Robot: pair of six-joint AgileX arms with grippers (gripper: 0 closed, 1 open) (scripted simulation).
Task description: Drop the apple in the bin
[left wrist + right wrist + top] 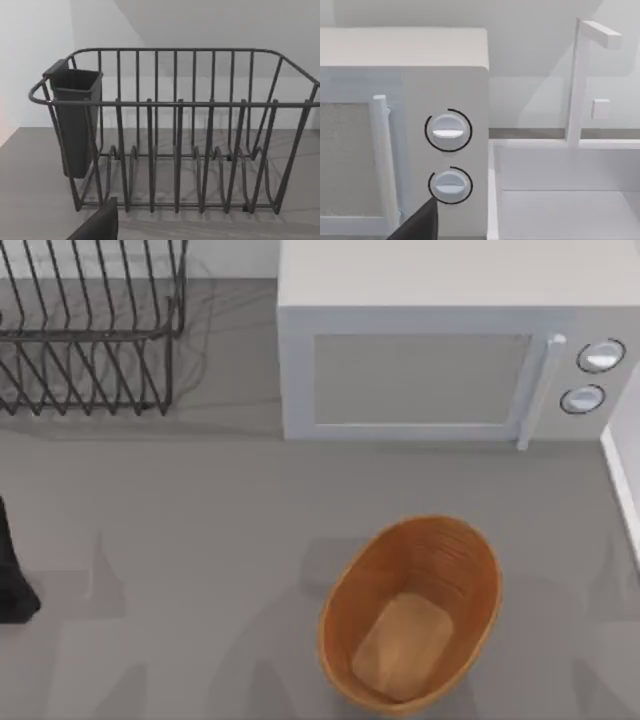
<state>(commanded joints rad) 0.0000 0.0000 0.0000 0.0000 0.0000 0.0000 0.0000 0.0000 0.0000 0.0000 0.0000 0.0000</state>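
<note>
Standing on the grey table [200,540], the bin [345,580] is an oval wooden basket in the front half, a little right of the middle. Its long axis runs slantwise, from the near left toward the far right, and its mouth faces up, so the ribbed inner walls and the lighter flat bottom are open to see. The near rim lies very close to the bottom edge of the top view. I cannot find the apple in any of the pictures.

Behind the bin, well apart from it, a white microwave [420,380] stands with its door handle and two round knobs [448,131] on the right side. A black wire dish rack [90,340] stands at the far left corner, cut off by the top and left edges; a dark cup holder [75,120] hangs on one end of it. At the right edge a white sink [560,200] with a tall faucet [577,80] is partly seen.

A dark part of the left arm [12,570] shows at the left edge. In each wrist view a small dark piece shows at the lower edge, so for both grippers I cannot tell if the fingers are apart or together.

Between the rack, the microwave and the bin, the table is wide bare grey surface.
</note>
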